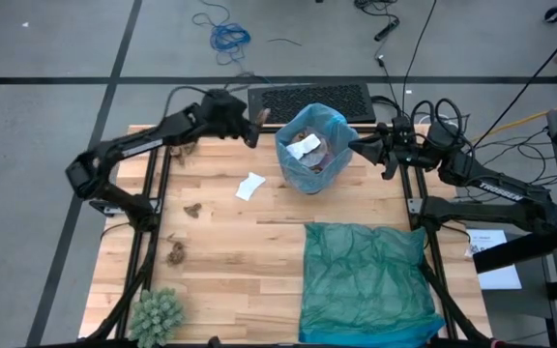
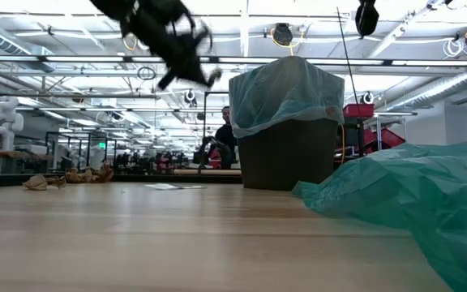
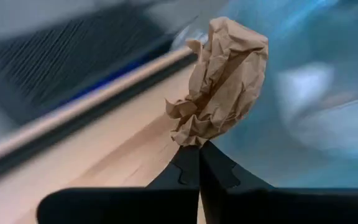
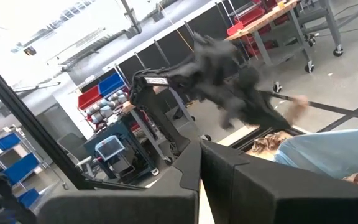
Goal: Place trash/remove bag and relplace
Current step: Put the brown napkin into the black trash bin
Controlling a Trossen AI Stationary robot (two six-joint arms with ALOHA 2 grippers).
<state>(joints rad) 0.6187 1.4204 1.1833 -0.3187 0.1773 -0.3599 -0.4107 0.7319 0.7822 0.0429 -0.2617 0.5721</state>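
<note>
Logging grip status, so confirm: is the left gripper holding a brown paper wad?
Yes, in the left wrist view the left gripper is shut on a brown paper wad pinched at its fingertips.

Sky-blue bag (image 1: 329, 124) lines the upright bin, holding paper; brown wads (image 1: 175, 253) (one white scrap (image 1: 249, 186)) dot the table.

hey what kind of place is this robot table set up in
Probably a robotics lab or workshop: ceiling pipes and lights over rows of benches, shelves with red and blue bins, and cables on a concrete floor.

Overhead looks down; low level; both share bin (image 1: 309, 155).
</note>
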